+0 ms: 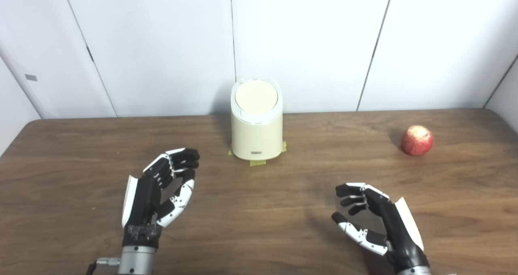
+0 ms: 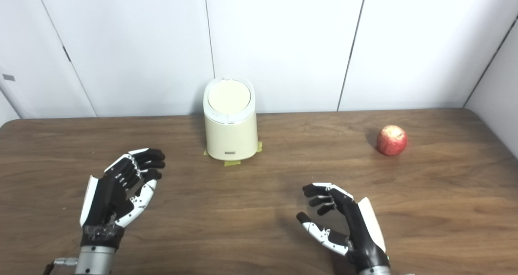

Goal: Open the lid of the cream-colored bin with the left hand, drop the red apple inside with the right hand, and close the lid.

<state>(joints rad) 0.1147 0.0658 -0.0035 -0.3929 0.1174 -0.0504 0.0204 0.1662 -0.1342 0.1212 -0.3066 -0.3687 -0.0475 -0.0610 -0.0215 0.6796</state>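
The cream-colored bin (image 1: pixel 256 129) stands at the back middle of the wooden table, its round lid (image 1: pixel 256 96) down and tilted toward me. A red apple (image 1: pixel 417 140) rests on the table far to the right. My left hand (image 1: pixel 162 188) hovers open over the near left of the table, short of the bin and to its left. My right hand (image 1: pixel 374 216) is open over the near right, well in front of the apple. Neither hand holds anything.
Yellow tape pieces (image 1: pixel 257 162) mark the bin's base on the brown table (image 1: pixel 259 210). White wall panels rise right behind the table's far edge. The table's rounded corners show at the left and right.
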